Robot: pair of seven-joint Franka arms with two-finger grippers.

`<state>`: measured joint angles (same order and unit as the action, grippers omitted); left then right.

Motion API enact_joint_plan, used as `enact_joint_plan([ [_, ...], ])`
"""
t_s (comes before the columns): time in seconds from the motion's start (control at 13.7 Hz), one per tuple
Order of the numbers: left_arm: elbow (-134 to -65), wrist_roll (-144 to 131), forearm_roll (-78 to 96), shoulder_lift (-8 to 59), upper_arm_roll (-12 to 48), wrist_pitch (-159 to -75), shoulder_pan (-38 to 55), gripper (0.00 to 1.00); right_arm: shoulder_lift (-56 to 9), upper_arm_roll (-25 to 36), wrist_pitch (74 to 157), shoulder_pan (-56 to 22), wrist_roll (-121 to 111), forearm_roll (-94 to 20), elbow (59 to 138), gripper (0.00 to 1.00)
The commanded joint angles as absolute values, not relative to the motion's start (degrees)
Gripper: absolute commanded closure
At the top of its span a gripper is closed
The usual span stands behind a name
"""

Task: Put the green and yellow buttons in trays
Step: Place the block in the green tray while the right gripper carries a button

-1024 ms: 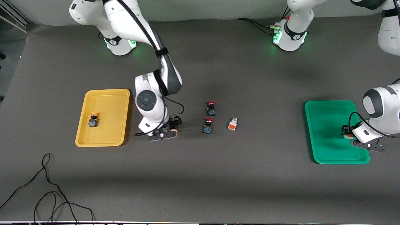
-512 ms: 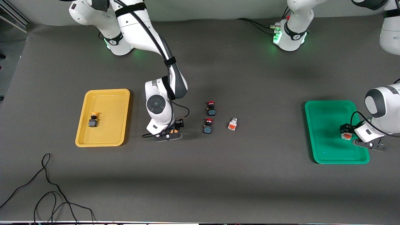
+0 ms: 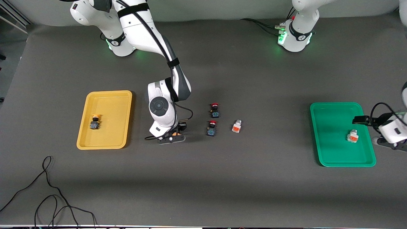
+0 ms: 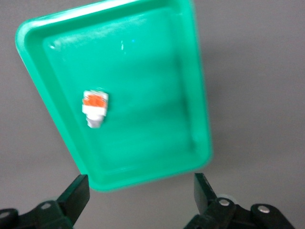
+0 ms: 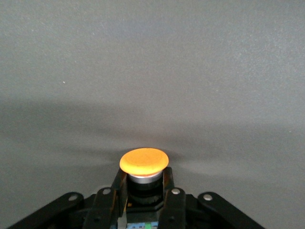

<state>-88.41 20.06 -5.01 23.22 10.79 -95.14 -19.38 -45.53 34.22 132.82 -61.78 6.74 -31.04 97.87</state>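
Note:
My right gripper (image 3: 176,129) is low over the table between the yellow tray (image 3: 111,108) and two red-capped buttons. It is shut on a yellow-capped button (image 5: 143,162), with a finger on each side of its dark body. Another yellow-capped button (image 3: 94,122) lies in the yellow tray. My left gripper (image 3: 362,121) is open and empty, raised over the edge of the green tray (image 3: 330,127) at the left arm's end. A whitish button with an orange-red face (image 3: 352,136) lies in that tray, also in the left wrist view (image 4: 95,107). Another whitish button (image 3: 236,126) lies mid-table.
Two dark buttons with red caps (image 3: 215,110) (image 3: 211,128) stand mid-table beside the loose whitish button. A black cable (image 3: 47,190) loops on the table near the front camera at the right arm's end.
My left gripper opened, left the whitish button in the green tray and drew up and away toward the table's end. My right gripper came down and closed on the yellow-capped button.

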Motion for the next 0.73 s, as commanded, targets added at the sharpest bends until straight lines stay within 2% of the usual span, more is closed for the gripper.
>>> enact_joint_plan([
  [0.0,-81.9,8.6,-4.1,24.6,11.3,-87.7,-12.9,0.02,-40.0,34.7,128.4,-61.8,7.8,-31.6,97.6,0.73],
  [0.22,-81.7,-5.6,3.8,25.1,11.6,-88.9,-6.7,0.02,-32.0,38.8,116.8,-62.1,8.0,-29.4,96.1,0.73],
  [0.37,-81.7,-13.2,4.8,26.3,11.6,-93.0,-1.2,0.02,-28.4,41.3,109.5,-62.2,7.8,-23.8,93.7,0.73],
  [0.66,-82.4,-26.4,4.5,31.5,11.6,-103.9,9.1,0.02,-21.3,48.8,103.7,-61.7,1.9,-18.9,96.3,0.73],
])
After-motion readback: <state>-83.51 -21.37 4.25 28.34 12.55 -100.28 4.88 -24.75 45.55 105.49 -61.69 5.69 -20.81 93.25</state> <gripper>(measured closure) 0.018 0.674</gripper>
